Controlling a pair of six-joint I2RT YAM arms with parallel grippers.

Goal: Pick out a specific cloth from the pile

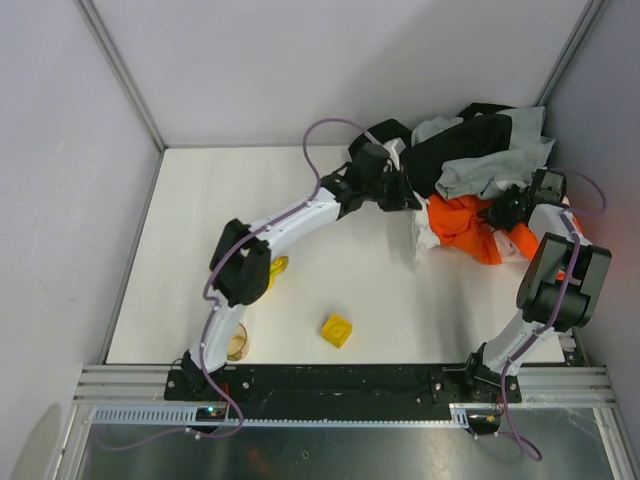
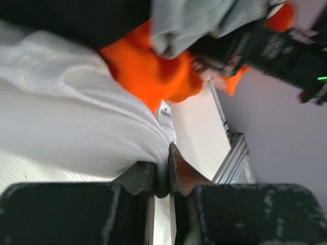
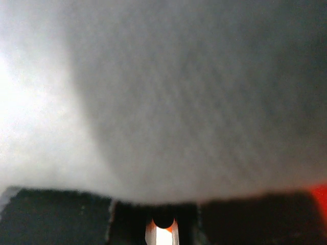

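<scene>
The white cloth (image 2: pixel 76 112) lies against the pile (image 1: pixel 480 150) of black, light grey and orange garments at the back right of the table. My left gripper (image 2: pixel 163 163) is shut on the cloth's hemmed edge, its jaws pressed together with white fabric pinched between them. In the top view that gripper (image 1: pixel 410 198) sits just left of the cloth's visible white patch (image 1: pixel 425 235). My right gripper (image 1: pixel 500 212) is buried at the pile's right side between the orange garment (image 1: pixel 465 225) and the grey sweatshirt (image 3: pixel 179 102), which drapes over its camera, and the orange garment appears pinched in its shut jaws.
A yellow cube (image 1: pixel 337 330) sits near the table's front. A banana bunch (image 1: pixel 277 268) is partly hidden under the left arm, and a round brownish object (image 1: pixel 238 343) lies by the left base. Walls close in behind and right of the pile.
</scene>
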